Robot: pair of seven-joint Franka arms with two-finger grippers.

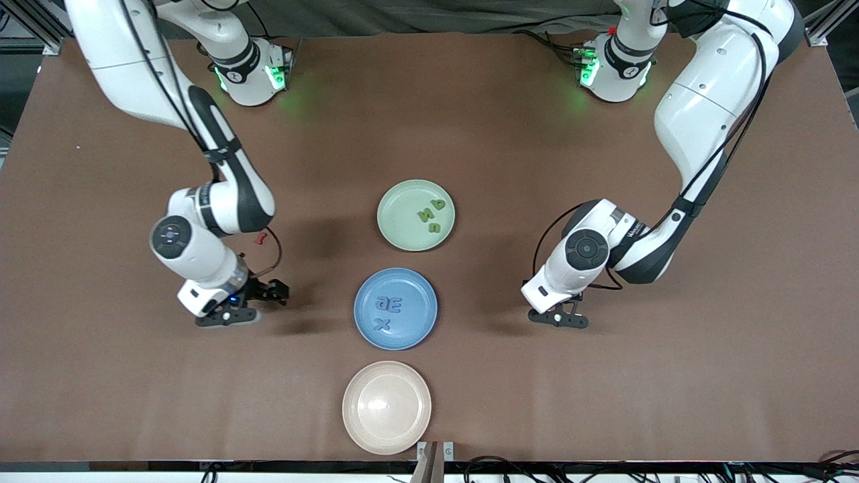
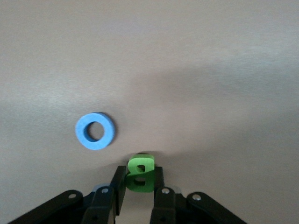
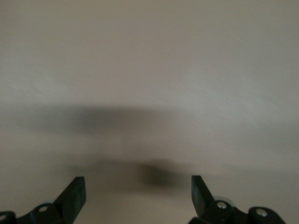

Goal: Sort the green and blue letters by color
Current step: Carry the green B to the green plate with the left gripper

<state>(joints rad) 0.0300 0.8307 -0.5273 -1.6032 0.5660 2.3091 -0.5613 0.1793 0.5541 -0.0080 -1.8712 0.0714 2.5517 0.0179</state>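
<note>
Hidden: my left gripper (image 2: pixel 138 192) covers the green B's (image 2: pixel 140 173) lower edge; my finger bases are cut off.

glossy white arms, black joints and cables, green-lit bases, black tools.

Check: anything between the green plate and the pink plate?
Yes, front view: the blue plate sits between the green plate and the pink plate, holding three blue letters.

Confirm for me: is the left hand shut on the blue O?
No, the left hand is shut on the green B, while the blue O lies free on the table beside it.
</note>
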